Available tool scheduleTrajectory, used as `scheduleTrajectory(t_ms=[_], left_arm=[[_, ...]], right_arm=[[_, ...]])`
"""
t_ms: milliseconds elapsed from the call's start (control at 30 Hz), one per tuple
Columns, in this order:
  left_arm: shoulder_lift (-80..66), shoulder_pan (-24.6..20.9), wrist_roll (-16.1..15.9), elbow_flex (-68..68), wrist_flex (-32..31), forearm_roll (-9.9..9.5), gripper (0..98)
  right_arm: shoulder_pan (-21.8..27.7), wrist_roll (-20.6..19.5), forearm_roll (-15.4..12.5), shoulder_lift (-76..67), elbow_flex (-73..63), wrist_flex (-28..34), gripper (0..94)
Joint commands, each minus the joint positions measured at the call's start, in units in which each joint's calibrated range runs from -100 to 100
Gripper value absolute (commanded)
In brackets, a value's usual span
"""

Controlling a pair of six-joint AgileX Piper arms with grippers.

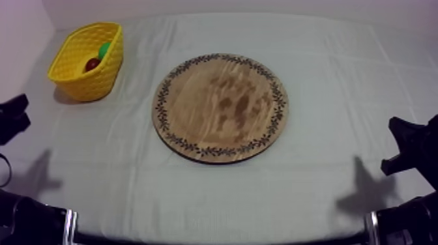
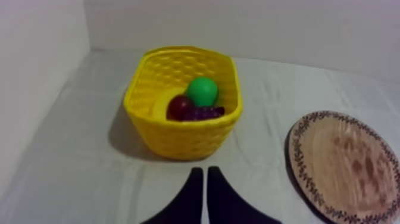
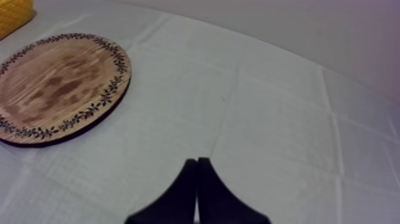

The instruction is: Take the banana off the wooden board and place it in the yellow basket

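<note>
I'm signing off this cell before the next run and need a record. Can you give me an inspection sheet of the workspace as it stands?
surface: grey-white cloth, lightly creased, no stains seen.
job's things: wooden board mid-table, nothing on it; yellow basket at the far left, holding a pale yellow curve, likely the banana.
clutter: also in the basket, a green fruit, a small red fruit and grapes.
grippers: left gripper raised at its side, facing the basket, jaws together on nothing; right gripper low at its side, near the board, jaws together on nothing.
cables: nothing seen on the cloth.
surroundings: plain pale wall behind the table.
</note>
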Motion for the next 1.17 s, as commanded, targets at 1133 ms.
scheduleTrajectory(t_ms=[1133], left_arm=[[-13.14,-0.88,6.32,17.55,-13.61,-1.62,0.1]], right_arm=[[0.0,0.0,0.0,0.03,-0.03,0.0,0.2]])
